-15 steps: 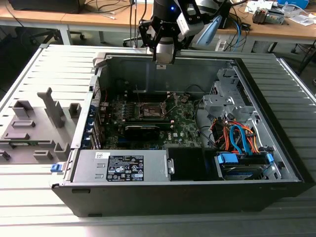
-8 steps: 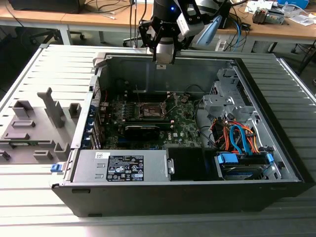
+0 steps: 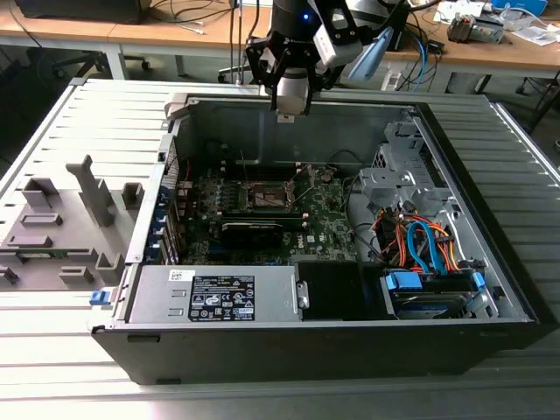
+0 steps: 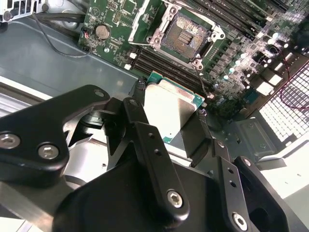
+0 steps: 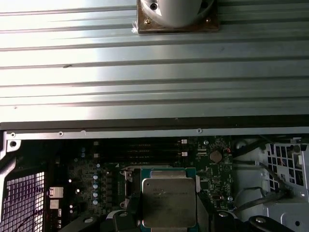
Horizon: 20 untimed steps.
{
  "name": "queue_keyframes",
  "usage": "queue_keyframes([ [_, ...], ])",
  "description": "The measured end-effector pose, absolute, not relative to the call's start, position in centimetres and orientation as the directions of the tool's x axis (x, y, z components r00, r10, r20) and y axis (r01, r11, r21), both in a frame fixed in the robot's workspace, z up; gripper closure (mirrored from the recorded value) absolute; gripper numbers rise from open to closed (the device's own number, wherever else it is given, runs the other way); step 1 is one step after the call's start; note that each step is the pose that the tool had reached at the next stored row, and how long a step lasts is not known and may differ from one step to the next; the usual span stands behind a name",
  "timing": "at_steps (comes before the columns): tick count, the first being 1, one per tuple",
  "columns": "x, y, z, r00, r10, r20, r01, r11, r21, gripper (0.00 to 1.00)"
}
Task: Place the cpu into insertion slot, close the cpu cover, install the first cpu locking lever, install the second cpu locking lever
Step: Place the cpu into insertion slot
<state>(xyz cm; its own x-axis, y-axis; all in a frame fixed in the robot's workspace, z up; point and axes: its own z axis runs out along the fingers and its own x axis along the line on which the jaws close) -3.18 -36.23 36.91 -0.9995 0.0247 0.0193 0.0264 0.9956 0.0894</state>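
Observation:
My gripper (image 4: pixel 171 99) is shut on the cpu (image 4: pixel 170 113), a flat square chip with a pale metal face and a green rim, gripped by its opposite edges between the black fingers (image 4: pixel 140 113). The first wrist view shows the cpu (image 5: pixel 169 200) from the other side, held over the motherboard. In the exterior view the gripper (image 3: pixel 290 105) hangs above the far wall of the open computer case. The insertion slot (image 4: pixel 186 34) lies uncovered with its pin field exposed, apart from the chip; in the exterior view it (image 3: pixel 267 194) sits well below the gripper. The cpu cover (image 4: pixel 141 18) appears swung up at the socket's side.
The open case (image 3: pixel 175 114) lies on a ribbed metal table. Black memory slots sit just in front of the socket, a power supply (image 3: pixel 214 293) nearer still. Orange and blue cables (image 3: pixel 420 245) fill the exterior view's right. A grey fixture (image 3: pixel 61 227) stands at its left.

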Motion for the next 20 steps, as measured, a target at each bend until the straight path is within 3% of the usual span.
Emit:
queue_keyframes([
  [20, -3.19, -37.28, 36.85, -1.000, 0.025, 0.019, 0.026, 0.996, 0.089, 0.46],
])
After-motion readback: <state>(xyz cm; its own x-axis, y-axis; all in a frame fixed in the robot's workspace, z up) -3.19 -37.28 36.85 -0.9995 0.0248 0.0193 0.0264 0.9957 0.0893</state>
